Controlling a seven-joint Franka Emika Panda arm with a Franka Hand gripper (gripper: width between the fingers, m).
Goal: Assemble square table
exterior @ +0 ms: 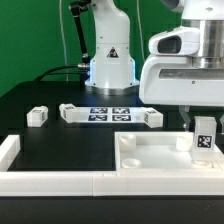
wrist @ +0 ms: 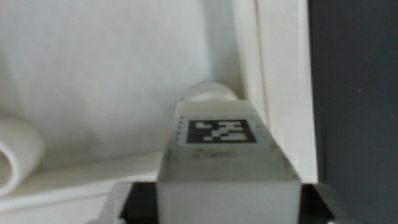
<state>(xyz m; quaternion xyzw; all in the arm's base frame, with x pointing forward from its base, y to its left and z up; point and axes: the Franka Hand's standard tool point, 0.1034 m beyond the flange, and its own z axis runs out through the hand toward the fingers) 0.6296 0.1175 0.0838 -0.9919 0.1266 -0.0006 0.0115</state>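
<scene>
The square tabletop (exterior: 150, 152) lies rim-up on the black worktop (exterior: 60, 140), toward the exterior view's right, probably so its underside faces the legs. One leg (exterior: 204, 140) stands upright at a corner, just inside the rim. The hand (exterior: 204, 121) is partly closed, its fingers pinching the leg's sides, seemingly to seat it there. Three loose legs (exterior: 72, 113) lie near the marker board (exterior: 110, 113), well apart from the slab.

Even, diffuse light; whites near clipping against black counter (exterior: 70, 145). Wrist view soft, blurred (very close range); tag (wrist: 221, 130) on leg (wrist: 222, 172) readable. Coarse resolution throughout.
</scene>
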